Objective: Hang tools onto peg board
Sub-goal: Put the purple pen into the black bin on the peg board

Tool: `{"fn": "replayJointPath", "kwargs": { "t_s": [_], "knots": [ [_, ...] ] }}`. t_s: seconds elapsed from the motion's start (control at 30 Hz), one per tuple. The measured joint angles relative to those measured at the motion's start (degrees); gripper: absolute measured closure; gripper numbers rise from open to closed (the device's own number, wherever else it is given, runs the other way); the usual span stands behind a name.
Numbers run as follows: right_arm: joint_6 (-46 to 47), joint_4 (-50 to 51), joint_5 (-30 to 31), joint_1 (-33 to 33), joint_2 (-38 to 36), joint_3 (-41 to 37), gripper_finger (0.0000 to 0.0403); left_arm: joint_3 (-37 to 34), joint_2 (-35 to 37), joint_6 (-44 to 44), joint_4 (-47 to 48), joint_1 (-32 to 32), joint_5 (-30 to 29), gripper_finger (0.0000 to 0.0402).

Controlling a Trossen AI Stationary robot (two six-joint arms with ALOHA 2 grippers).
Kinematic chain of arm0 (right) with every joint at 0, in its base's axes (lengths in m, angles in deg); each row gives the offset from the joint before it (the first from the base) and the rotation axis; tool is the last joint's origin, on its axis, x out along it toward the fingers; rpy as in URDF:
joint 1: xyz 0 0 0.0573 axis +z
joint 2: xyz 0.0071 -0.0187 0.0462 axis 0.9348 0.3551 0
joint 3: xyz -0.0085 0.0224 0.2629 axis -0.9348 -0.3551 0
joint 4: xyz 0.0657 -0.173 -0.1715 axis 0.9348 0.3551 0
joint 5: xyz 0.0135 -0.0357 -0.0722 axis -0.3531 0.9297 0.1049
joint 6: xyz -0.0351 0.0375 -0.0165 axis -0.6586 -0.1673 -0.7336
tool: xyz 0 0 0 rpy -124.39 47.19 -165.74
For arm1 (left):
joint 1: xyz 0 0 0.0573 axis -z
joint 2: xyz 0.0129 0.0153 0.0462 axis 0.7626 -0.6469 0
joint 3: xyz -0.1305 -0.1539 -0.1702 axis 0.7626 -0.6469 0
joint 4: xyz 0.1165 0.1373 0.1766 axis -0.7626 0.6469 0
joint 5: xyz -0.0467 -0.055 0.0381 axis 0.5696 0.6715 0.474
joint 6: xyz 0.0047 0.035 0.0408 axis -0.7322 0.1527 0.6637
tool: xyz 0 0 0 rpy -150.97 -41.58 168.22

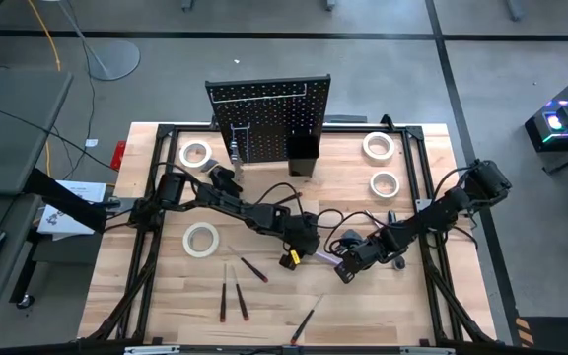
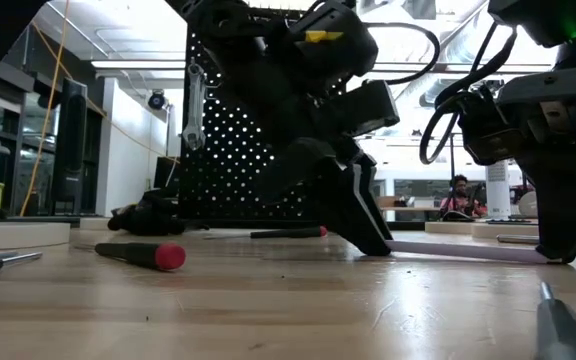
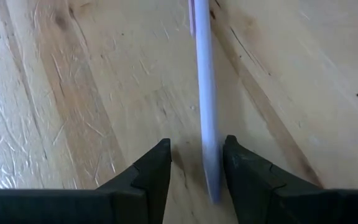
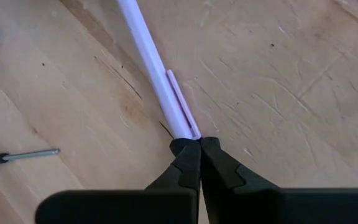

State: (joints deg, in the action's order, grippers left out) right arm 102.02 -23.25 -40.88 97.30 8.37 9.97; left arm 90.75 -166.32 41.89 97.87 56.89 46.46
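— Closest to the lens in the low view, what's that at the lower right corner?

— Dark handle of a screwdriver, lying on the desk. At the left of that frame lies a red-handled screwdriver.

— And the purple tool?

— Flat on the desk, just right of centre in the high view, between the two grippers. The right gripper has its fingers pressed together on one end of it; its clip shows right at the fingertips. The left gripper stands over the other end with its fingers spread, the purple shaft lying in the gap, closer to one finger. I can't tell if it touches.

— Where's the peg board?

— Upright at the top centre of the high view, at the desk's far edge, its small black bin on the front at the lower right. A silver wrench hangs on its left side.

— The rest of the tools?

— Three white tape rolls lie near the board, one left of it and two at the upper right; a fourth sits left of centre. Slim screwdrivers are scattered along the bottom of the frame.
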Motion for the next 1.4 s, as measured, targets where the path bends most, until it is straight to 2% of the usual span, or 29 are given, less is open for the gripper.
{"fn": "replayJointPath", "kwargs": {
  "t_s": [0.13,0.23,0.43,0.73,0.87,1.17,1.4],
  "knots": [
    [0.1,-0.03,0.11,0.0,0.0,-0.01,0.0403,-0.04,-0.27,-0.57,0.35,0.0,0.03,0.0273],
    [0.12,-0.05,0.08,0.0,0.0,0.0,0.0403,0.01,-0.84,-0.33,1.05,0.23,0.0,0.0291],
    [1.69,-0.2,0.14,0.01,0.0,-0.02,0.0403,0.24,-2.21,-2.97,2.61,1.76,-0.76,0.0386],
    [1.28,3.19,4.61,0.28,0.28,4.22,0.0403,0.28,-2.21,-8.64,3.66,1.38,0.42,0.0396],
    [-2.32,7.69,6.03,0.28,0.46,8.07,0.0396,0.26,-1.62,-9.69,4.68,0.61,1.49,0.0396],
    [-5.15,23.53,11.8,0.52,0.31,18.58,0.0326,0.11,-0.79,-10.16,5.91,0.33,0.54,0.0398],
    [-12.27,21.88,9.49,1.31,0.32,20.5,0.028,0.11,-0.78,-11.22,5.89,0.31,0.29,0.0398]
  ]
}}
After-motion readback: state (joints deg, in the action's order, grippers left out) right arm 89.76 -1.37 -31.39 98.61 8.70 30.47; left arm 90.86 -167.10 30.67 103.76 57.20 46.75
